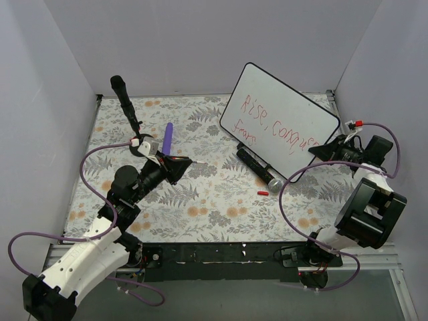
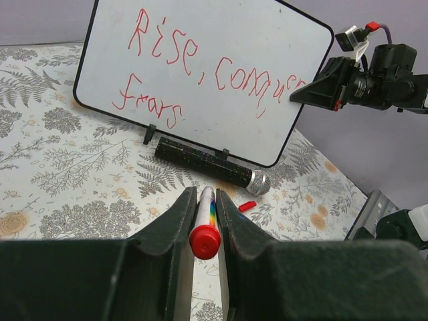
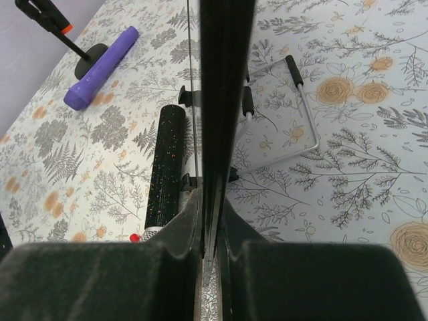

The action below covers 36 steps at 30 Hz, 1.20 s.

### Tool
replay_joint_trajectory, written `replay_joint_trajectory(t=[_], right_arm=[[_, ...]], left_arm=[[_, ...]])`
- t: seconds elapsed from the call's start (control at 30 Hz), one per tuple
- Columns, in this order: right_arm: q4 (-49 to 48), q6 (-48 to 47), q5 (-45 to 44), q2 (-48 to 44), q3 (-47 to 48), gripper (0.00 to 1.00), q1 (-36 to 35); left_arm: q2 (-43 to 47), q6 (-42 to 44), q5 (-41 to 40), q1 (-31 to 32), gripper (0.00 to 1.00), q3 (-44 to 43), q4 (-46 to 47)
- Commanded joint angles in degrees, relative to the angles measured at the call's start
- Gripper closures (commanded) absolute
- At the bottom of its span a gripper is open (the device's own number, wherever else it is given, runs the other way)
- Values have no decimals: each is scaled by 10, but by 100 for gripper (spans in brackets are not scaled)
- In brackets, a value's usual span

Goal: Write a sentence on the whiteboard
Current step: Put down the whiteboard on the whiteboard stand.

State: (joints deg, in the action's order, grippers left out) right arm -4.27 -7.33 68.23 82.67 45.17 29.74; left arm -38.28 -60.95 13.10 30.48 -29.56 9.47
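The whiteboard (image 1: pixel 294 100) stands tilted near the far right corner of the table (image 1: pixel 200 207), its right edge pinched between the closed fingers of the right gripper (image 3: pixel 212 199). The sentence (image 2: pixel 224 73), in red, runs "Rise, conquer" along the top row, with "fears" beneath it by the board's left edge. The writing looks all but done; at most a full stop or some tidying seems left, then capping the pen. The left gripper (image 2: pixel 205 197) sits well apart from the board, toward the middle of the table, clamped snugly on a marker (image 2: pixel 204 239). Its red cap (image 2: pixel 247 206) lies loose near a black glittered cylinder (image 2: pixel 208 166) at the board's foot. The last letters of "conquer" are covered by the right gripper in the left wrist view and are small from above. The marker's tip sticks out past the fingertips, and the right wrist view shows the board only edge-on.
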Motion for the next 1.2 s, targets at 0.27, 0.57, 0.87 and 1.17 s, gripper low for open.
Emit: replay_joint_trajectory(t=[0.27, 0.57, 0.87, 1.17], right_arm=[[73, -118, -42, 6, -13, 68, 18], [70, -113, -49, 1, -12, 55, 18], [72, -116, -65, -5, -15, 45, 19], [95, -134, -69, -25, -12, 29, 19]], left_arm=[[15, -3, 10, -2, 100, 12, 15], [22, -2, 10, -2, 100, 13, 13], [26, -4, 10, -2, 100, 13, 13], [22, -26, 9, -2, 100, 41, 20]])
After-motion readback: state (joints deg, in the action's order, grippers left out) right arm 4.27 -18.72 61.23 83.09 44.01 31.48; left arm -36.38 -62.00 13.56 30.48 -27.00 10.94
